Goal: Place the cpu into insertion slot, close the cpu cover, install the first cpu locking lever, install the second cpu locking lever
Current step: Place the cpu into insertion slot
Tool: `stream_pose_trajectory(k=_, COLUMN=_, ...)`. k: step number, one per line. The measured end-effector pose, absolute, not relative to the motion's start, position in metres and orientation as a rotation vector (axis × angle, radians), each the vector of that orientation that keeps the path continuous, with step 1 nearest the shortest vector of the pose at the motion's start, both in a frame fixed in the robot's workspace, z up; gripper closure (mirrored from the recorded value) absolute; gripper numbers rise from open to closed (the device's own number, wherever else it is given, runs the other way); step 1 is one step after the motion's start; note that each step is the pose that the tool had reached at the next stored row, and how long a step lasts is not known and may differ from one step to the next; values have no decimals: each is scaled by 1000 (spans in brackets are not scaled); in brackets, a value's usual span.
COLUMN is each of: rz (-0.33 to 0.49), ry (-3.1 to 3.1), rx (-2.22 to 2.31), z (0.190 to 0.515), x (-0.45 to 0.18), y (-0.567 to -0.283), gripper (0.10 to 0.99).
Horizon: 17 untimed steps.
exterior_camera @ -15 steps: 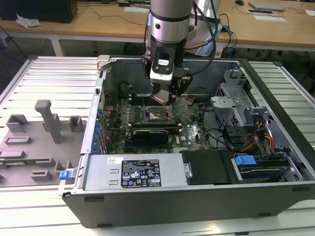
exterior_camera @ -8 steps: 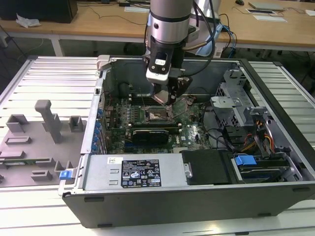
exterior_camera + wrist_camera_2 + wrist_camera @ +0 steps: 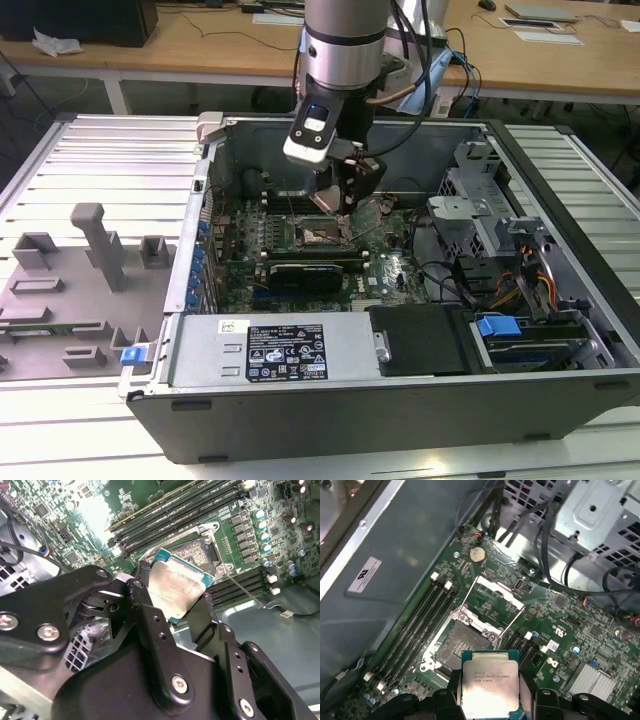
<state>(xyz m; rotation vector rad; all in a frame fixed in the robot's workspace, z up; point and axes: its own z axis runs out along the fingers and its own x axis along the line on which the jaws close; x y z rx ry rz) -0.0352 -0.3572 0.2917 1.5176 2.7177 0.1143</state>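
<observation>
Cpu [image 3: 490,680] is hanging clamped between the 2 black fingers [image 3: 453,691] of the gripper [image 3: 490,696]. It is hovering just above the motherboard, beside the insertion slot [image 3: 462,647] and not seated in it. The slot is lying uncovered, its glinting contact field showing in both wrist views. The cpu cover [image 3: 495,602] is standing swung open from 1 edge of the slot, its window framing bare board. Black memory slots [image 3: 416,625] are running along 2 sides of the socket, and a thin metal lever [image 3: 245,591] is angling out beside it. A coin battery [image 3: 476,554] and a grey metal cage [image 3: 590,510] are sitting beyond the cover. In the exterior view the arm is reaching down into the open computer case [image 3: 400,410], which is resting on a slatted surface [image 3: 100,150]. The chip's pale silver top is catching glare, with a teal-green edge showing around it.
</observation>
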Motion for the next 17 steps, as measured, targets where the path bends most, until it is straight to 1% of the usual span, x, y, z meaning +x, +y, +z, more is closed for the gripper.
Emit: stream_pose_trajectory(k=17, rz=102, ry=2405, rx=1956, z=286, x=-35, y=-357, gripper=545)
